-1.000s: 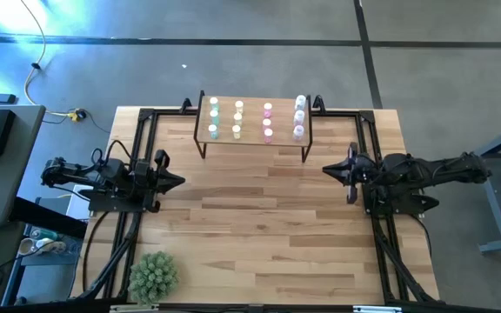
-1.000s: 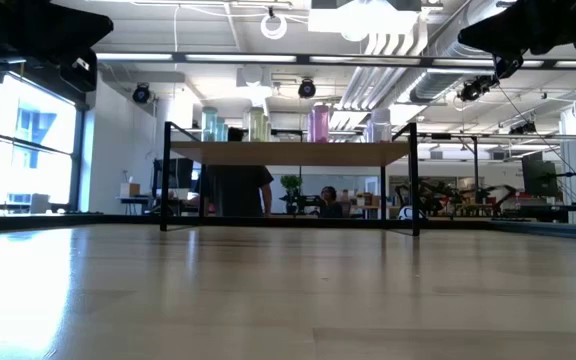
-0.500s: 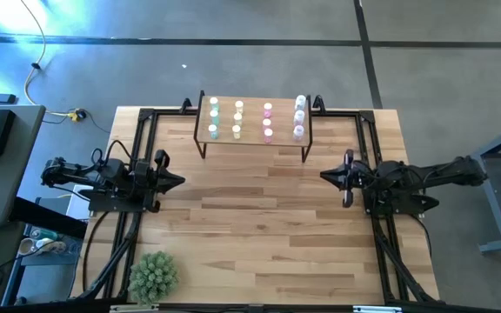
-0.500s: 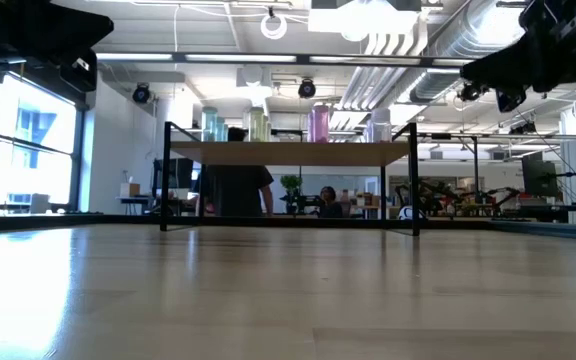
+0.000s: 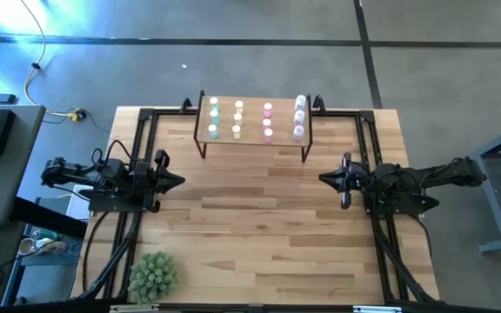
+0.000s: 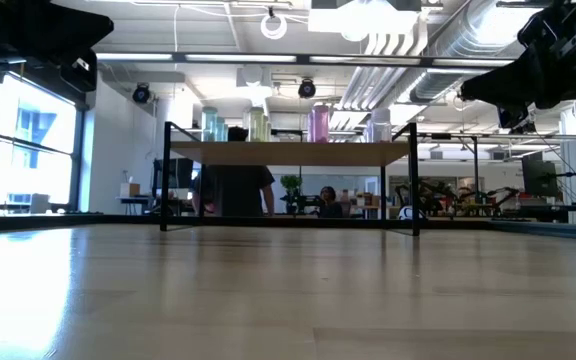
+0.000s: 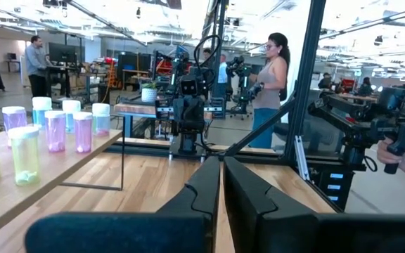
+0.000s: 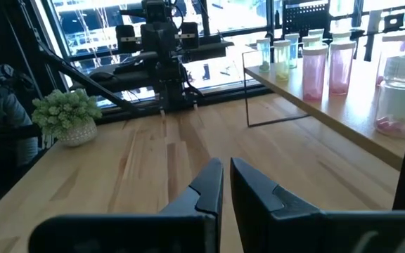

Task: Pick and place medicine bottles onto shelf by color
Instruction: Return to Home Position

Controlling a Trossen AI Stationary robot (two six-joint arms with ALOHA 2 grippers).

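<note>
Medicine bottles (image 5: 268,109) on shelf (image 5: 252,123) at 12 o'clock (four colour columns); left gripper (image 5: 177,182) at 9, right gripper (image 5: 324,178) at 3, both with fingers together.

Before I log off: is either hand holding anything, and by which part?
Nothing. Left hand and right hand are empty, fingers shut; bottles stand on the shelf.

1. Twelve medicine bottles (image 5: 238,117): three green, three yellow, three pink, three white.
2. One shelf (image 5: 252,139).
3. One spiky plant ball (image 5: 154,276).
4. Two grippers: left gripper (image 5: 179,182), right gripper (image 5: 323,179).
5. One table (image 5: 259,226).
</note>
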